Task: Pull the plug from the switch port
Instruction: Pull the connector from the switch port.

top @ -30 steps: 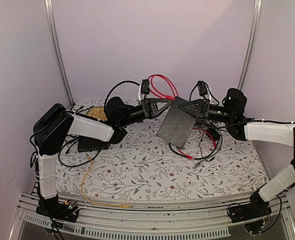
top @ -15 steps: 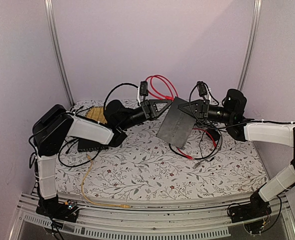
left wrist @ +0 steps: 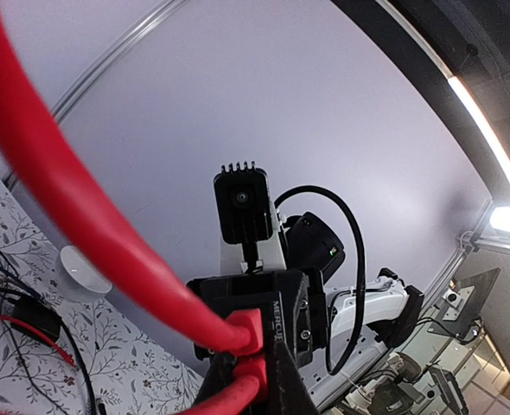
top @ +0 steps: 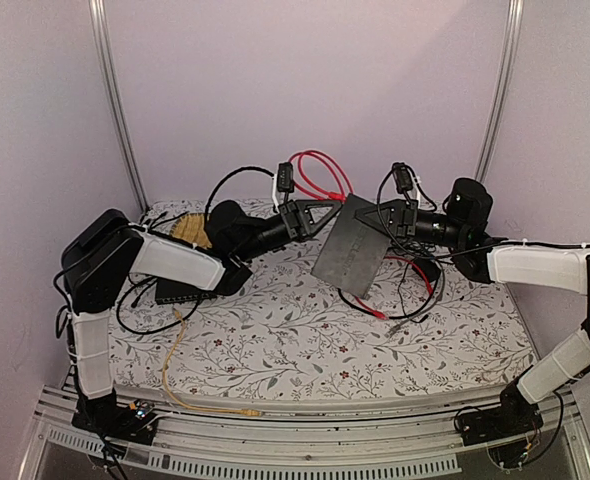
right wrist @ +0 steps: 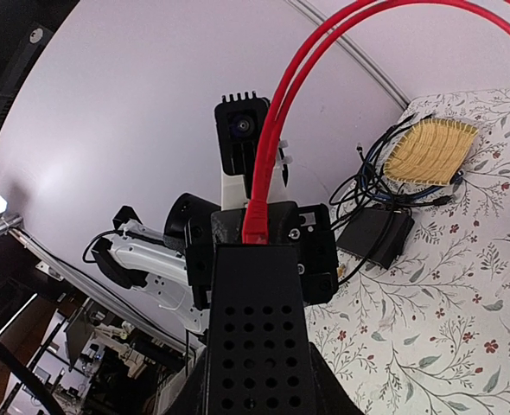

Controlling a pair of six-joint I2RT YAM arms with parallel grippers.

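Observation:
The flat black switch (top: 350,250) hangs tilted above the table, and my right gripper (top: 377,215) is shut on its upper right side. In the right wrist view its vented face (right wrist: 259,337) fills the space between my fingers. A red plug (right wrist: 257,223) sits in the switch port (right wrist: 258,240) on the far thin edge. My left gripper (top: 332,204) meets that edge from the left, shut on the red plug (left wrist: 253,372) low in the left wrist view. A second red plug (left wrist: 248,333) sits just above it. The red cable (top: 320,175) loops up behind.
A dark grey box (top: 185,288) with a yellow cable (top: 175,365) lies at the left, beside a yellow woven mat (top: 190,228). Black and red cables (top: 405,295) are tangled on the flowered cloth under the right arm. A small white puck (left wrist: 82,272) stands near the back wall.
The left arm's elbow has drifted slightly left. Both grippers, the switch and the plug stay in about the same place.

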